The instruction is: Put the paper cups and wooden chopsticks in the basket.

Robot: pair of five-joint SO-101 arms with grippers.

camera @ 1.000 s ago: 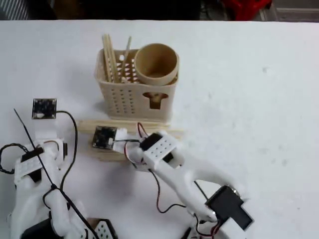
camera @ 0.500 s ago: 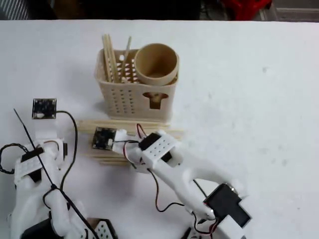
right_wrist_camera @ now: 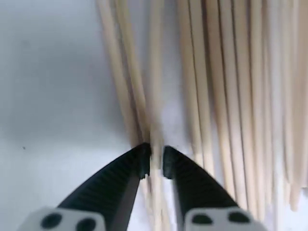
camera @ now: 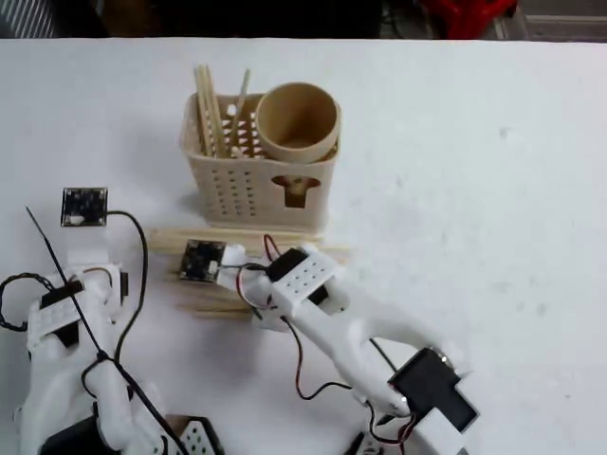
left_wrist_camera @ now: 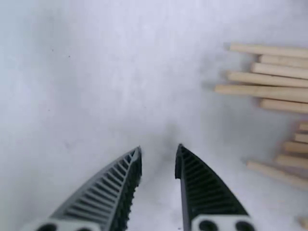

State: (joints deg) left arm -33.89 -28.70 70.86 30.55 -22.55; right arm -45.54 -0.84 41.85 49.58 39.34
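White perforated basket [camera: 237,194] standing upright on the white table [camera: 474,190]. Inside the basket, filling its right half: a tan paper cup [camera: 297,118], upright, mouth up, its side visible through the cut-out handle hole in the basket's front wall. Inside the basket, along its left wall: a few standing chopsticks [camera: 213,109], tips poking above the rim. Just in front of the basket, on the side facing the arms: a row of loose chopsticks [camera: 180,237] lying flat, roughly parallel to the basket's front wall, with a couple more slightly farther out. Above that row, in front of the basket: a small dark circuit board [camera: 201,261] on the right arm's wrist, markings too small to read. Beneath it, down among the sticks: right gripper [right_wrist_camera: 155,161], fingers [right_wrist_camera: 125,180] drawn almost together and pinched on a single chopstick [right_wrist_camera: 155,139], which fills the narrow gap between the tips and runs lengthwise past them. Other sticks just beside both fingers. Farther from the basket, off to its front left: left gripper [left_wrist_camera: 158,151], fingers [left_wrist_camera: 115,187] parted by a moderate gap, gripping nothing, over bare table. Ends of the loose chopsticks near those tips but not touching them.
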